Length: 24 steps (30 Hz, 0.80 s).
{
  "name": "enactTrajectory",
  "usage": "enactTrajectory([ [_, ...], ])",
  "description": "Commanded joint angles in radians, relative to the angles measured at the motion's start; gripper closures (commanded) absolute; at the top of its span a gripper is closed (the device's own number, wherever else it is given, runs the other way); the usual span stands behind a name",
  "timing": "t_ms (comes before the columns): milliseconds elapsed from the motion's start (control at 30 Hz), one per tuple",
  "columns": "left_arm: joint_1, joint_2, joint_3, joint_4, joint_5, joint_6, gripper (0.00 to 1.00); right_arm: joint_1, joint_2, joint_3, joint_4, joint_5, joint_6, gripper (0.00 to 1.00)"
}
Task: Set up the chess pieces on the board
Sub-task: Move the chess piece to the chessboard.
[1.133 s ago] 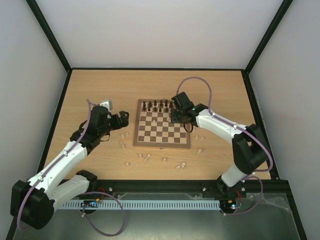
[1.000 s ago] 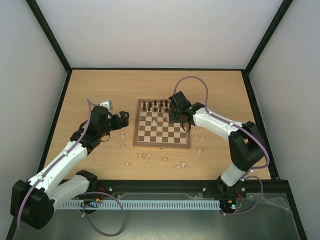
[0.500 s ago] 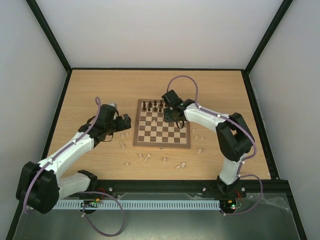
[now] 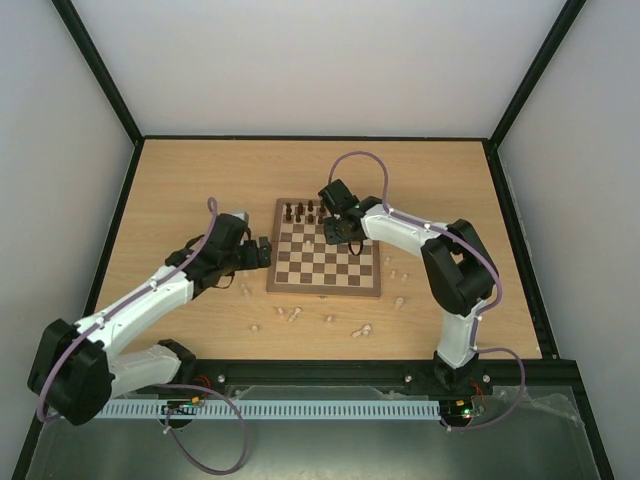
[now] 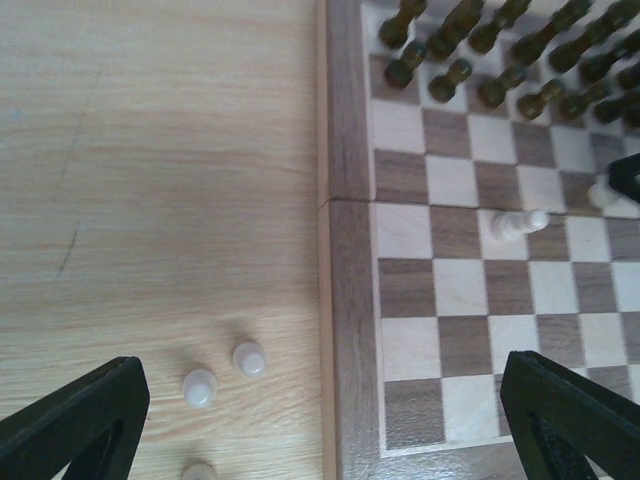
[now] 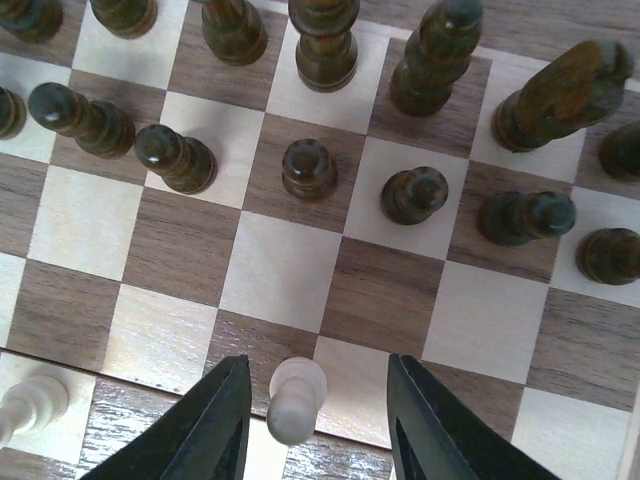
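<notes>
Wooden table (image 4: 200, 180), white walls (image 4: 320, 70), black frame (image 4: 310, 137)

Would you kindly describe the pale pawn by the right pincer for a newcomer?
On the chessboard, find the right pincer beside the dark pieces. One pale pawn stands between its fingers; the other pale piece there sits outside them.

White chess pieces (image 4: 294, 314) lie before and beside the board (image 4: 325, 270), two on it.

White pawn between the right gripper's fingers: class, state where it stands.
In the right wrist view the white pawn stands on the board at bottom centre, between the right gripper's fingers, another white piece to its left.
</notes>
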Motion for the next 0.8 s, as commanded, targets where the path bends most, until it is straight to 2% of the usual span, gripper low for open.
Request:
enactTrajectory([
  [0,-0.016,-0.117,-0.024,0.028,-0.016,0.036,0.01,0.007,0.026,0.030,-0.053,0.010,-0.009,0.63],
  [167,-0.019,-0.215,-0.054,0.046,-0.046,0.042,0.01,0.007,0.033,0.031,-0.048,0.009,-0.010,0.71],
  [433,-0.020,-0.164,-0.059,0.044,-0.060,0.017,0.01,0.011,0.014,0.010,-0.048,0.010,-0.005,0.85],
  [767,-0.020,-0.164,-0.060,0.056,-0.064,0.006,0.01,0.067,-0.086,-0.061,-0.085,0.044,0.002,0.88],
])
